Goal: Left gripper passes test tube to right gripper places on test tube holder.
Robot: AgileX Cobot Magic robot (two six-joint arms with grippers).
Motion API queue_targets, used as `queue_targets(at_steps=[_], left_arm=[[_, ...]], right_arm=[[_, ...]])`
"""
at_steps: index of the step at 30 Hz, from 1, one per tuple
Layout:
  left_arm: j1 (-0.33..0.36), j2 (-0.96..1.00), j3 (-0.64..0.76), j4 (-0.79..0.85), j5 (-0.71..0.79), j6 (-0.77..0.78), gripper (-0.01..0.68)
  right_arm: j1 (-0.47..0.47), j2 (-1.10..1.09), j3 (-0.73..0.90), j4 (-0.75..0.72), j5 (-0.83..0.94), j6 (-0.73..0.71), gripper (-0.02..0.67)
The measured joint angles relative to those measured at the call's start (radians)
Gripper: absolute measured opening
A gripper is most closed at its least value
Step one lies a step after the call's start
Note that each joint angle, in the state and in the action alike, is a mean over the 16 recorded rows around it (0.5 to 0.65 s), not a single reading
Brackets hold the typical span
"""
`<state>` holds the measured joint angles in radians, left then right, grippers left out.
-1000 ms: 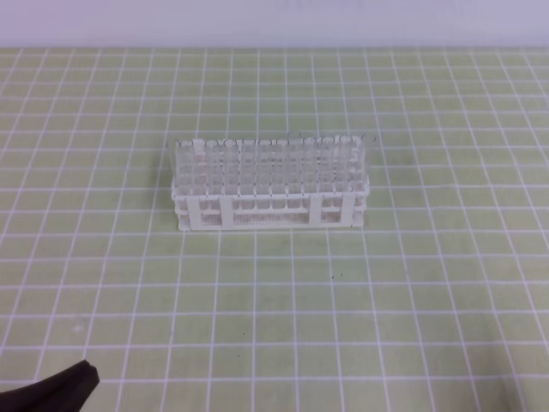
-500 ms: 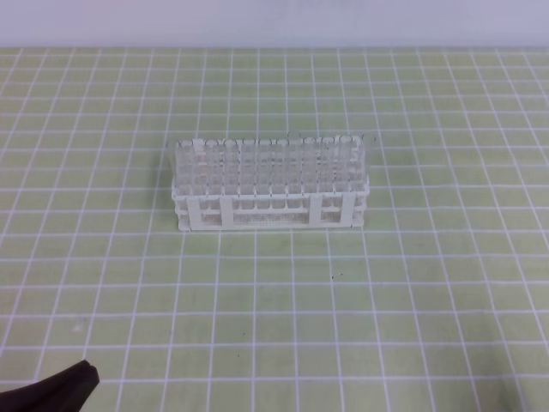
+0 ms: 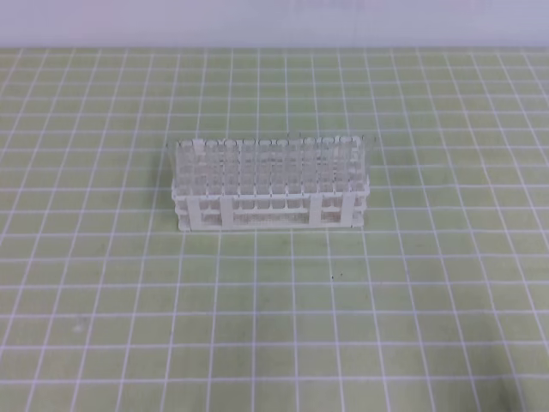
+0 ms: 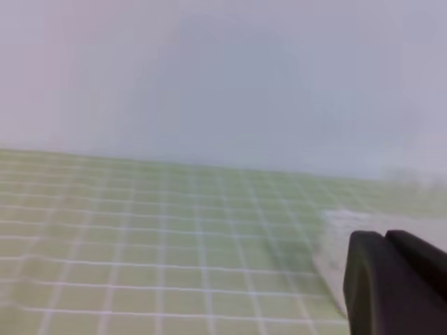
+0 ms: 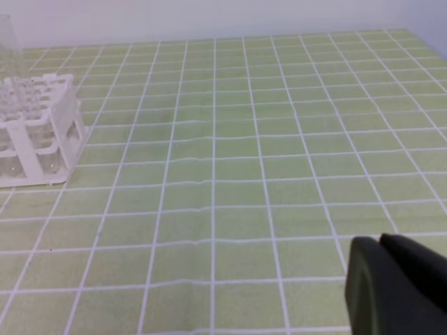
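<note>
The white test tube holder (image 3: 270, 206) stands in the middle of the green gridded mat, with rows of clear tubes upright in it. The right wrist view has the holder (image 5: 42, 132) at its left edge, and one clear test tube (image 5: 8, 42) rises above its top there. My left gripper (image 4: 384, 241) shows only in the left wrist view, its black fingers shut together with nothing between them. My right gripper (image 5: 380, 244) is shut and empty too, low over the mat and well to the right of the holder. Neither arm appears in the exterior high view.
The green mat (image 3: 274, 326) with white grid lines covers the table up to a pale wall (image 3: 274, 21) at the back. The left wrist view is blurred and shows mostly mat and wall.
The black tip of the left arm at the lower left corner of the exterior high view has drawn out of view. The holder has not moved.
</note>
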<state>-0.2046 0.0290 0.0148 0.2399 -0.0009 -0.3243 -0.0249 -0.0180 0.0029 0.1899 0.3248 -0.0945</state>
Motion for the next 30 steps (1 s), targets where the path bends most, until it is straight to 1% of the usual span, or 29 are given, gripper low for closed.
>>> queue_targets(at_steps=[4,7,12,20,25,30], left_arm=[[0.079,-0.036,0.0,0.0,0.019,-0.011,-0.002],[0.114,-0.047,0.0,0.0,0.037,-0.018,-0.002],[0.133,-0.045,-0.005,0.0,0.068,-0.019,-0.002],[0.134,-0.043,-0.005,-0.015,0.102,-0.006,-0.002],[0.134,-0.049,-0.003,-0.111,0.133,0.122,-0.002],[0.133,-0.05,-0.002,-0.228,0.19,0.283,-0.002]], right_arm=[[0.0,0.0,0.0,0.0,0.0,0.0,-0.016],[0.0,0.001,0.0,0.001,0.0,0.0,-0.016],[0.0,0.001,0.0,0.001,0.0,0.001,-0.016],[0.0,0.001,0.0,0.001,0.0,0.002,-0.016],[0.0,0.001,0.0,0.001,0.0,0.002,-0.016],[0.0,0.001,0.0,0.001,0.0,0.002,-0.016]])
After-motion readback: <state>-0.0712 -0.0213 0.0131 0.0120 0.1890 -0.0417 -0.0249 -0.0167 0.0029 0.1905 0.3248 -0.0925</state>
